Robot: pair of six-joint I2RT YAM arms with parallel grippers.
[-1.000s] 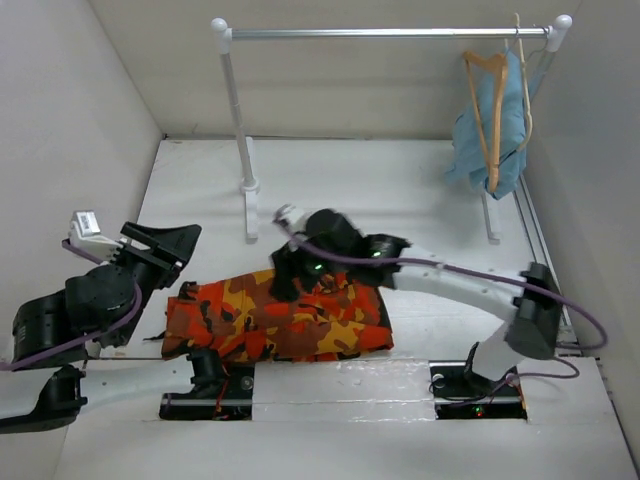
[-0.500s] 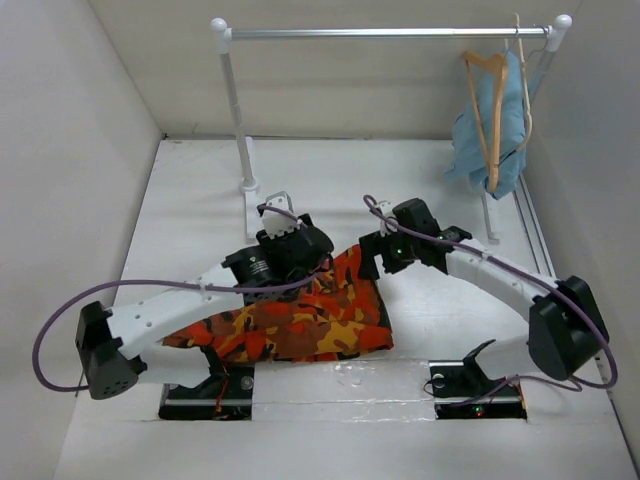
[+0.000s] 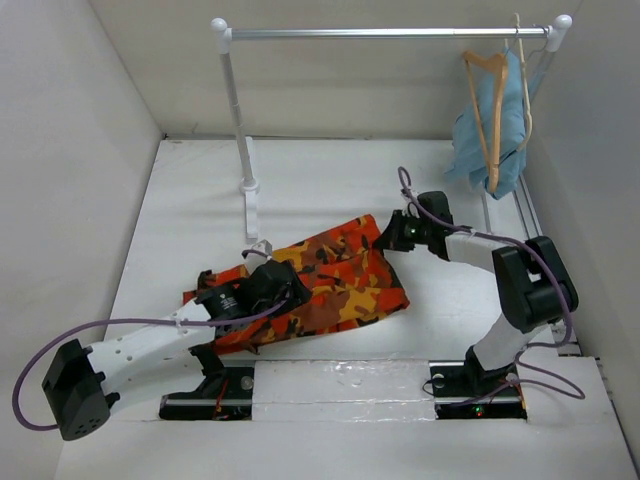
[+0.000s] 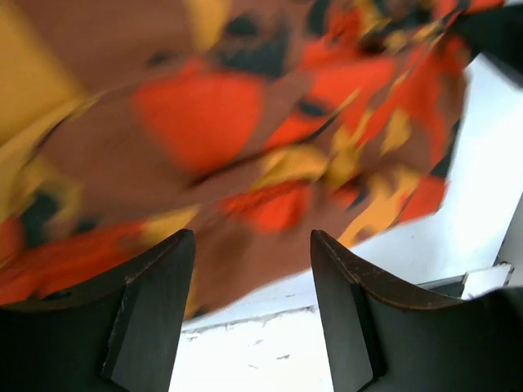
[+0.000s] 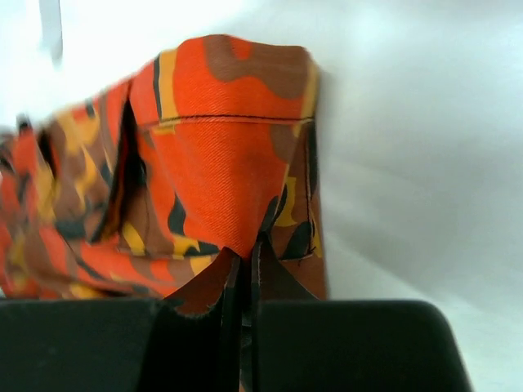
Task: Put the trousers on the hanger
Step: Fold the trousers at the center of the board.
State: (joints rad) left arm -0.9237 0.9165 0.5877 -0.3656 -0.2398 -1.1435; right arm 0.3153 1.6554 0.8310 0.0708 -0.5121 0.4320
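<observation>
Now the fingers of the right gripper (image 5: 243,269) are pressed together on a hemmed corner of the long cloth trousers in orange, red, yellow and dark brown camouflage print (image 5: 221,163); the cloth comes up out of the thin gap between them. In the top view this right gripper (image 3: 390,237) is at the 2 o'clock corner of the trousers (image 3: 340,285), and its arm reaches in from 3 o'clock.

The dark fingers (image 4: 155,302) of the left gripper (image 4: 249,278) stand apart. The printed cloth lies just past their tips, and whether they touch it cannot be told, because the picture is blurred. From above, the left gripper (image 3: 285,290) is over the 8 o'clock part of the trousers.

The trousers lie spread on the white table (image 3: 330,180), near its middle and a little toward 6 o'clock. The light tan wooden hanger with a thin metal hook (image 3: 492,140) hangs at 2 o'clock on the silver clothes rail with white posts (image 3: 390,33), well apart from the trousers. Just behind it hangs a plain light blue garment (image 3: 468,140).
</observation>
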